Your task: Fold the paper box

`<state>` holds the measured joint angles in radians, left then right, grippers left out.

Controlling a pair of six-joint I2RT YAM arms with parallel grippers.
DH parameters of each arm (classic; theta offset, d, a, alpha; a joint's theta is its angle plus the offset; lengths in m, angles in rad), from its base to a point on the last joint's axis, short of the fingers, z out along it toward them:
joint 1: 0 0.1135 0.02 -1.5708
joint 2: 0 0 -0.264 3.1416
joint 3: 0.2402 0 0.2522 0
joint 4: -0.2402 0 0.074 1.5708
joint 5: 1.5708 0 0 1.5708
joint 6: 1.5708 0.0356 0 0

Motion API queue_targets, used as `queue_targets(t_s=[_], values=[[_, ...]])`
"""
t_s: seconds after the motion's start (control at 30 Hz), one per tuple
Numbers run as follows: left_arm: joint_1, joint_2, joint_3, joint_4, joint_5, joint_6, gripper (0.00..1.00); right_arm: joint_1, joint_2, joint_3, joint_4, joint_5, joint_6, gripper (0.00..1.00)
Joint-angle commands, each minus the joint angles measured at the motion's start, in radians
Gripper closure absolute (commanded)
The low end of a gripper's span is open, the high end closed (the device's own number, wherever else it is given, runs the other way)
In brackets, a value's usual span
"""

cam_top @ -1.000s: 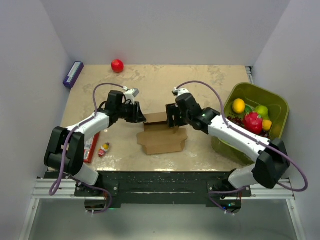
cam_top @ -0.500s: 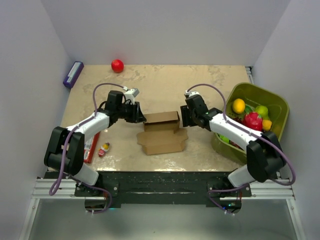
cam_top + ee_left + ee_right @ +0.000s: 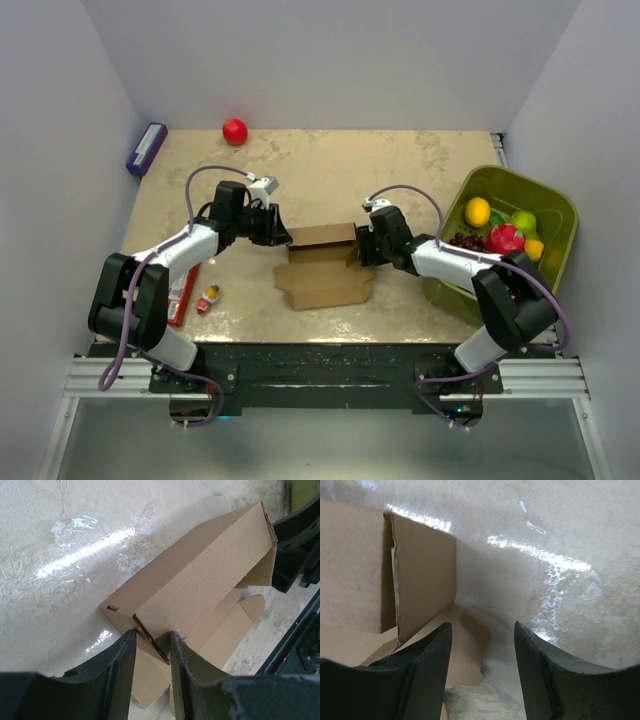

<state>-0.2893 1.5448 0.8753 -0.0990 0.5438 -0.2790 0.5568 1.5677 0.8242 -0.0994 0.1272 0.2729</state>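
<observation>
The paper box (image 3: 325, 265), plain brown cardboard, lies mid-table with its back wall folded up and its front flaps flat. My left gripper (image 3: 285, 237) is at the wall's left end. In the left wrist view the wall's (image 3: 200, 580) corner flap runs slantwise between the fingertips (image 3: 126, 647), touching both, so the left gripper (image 3: 151, 642) is shut on it. My right gripper (image 3: 362, 248) sits low at the box's right end. The right wrist view has the right gripper (image 3: 481, 630) open. The end flap (image 3: 422, 575) stands ahead to the left, and only a flat tab and table lie between the fingers.
A green bin (image 3: 556, 203) of toy fruit stands at the right edge, close behind my right arm. A red ball (image 3: 234, 131) and a small purple box (image 3: 146, 148) sit at the back left. A red flat pack (image 3: 182, 292) and a small toy (image 3: 209, 298) lie near my left arm.
My right gripper has left the top of the box's right part, swung out right and come back low at its right end, jaws narrowing. The left gripper and box stayed put.
</observation>
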Motion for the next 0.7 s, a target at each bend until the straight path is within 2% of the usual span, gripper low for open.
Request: queue_targets(t_s=[0.0,0.27,0.67], values=[[0.012,0.021,0.007,-0.050,-0.031,0.046,0.63,0.003,-0.025,-0.033,0.167,-0.063,-0.029,0.43],[0.013,0.024,0.011,-0.053,-0.021,0.047,0.63,0.002,-0.037,-0.097,0.349,-0.084,-0.017,0.50],[0.016,0.028,0.013,-0.056,-0.005,0.049,0.63,0.003,-0.051,-0.168,0.529,-0.150,-0.020,0.46]])
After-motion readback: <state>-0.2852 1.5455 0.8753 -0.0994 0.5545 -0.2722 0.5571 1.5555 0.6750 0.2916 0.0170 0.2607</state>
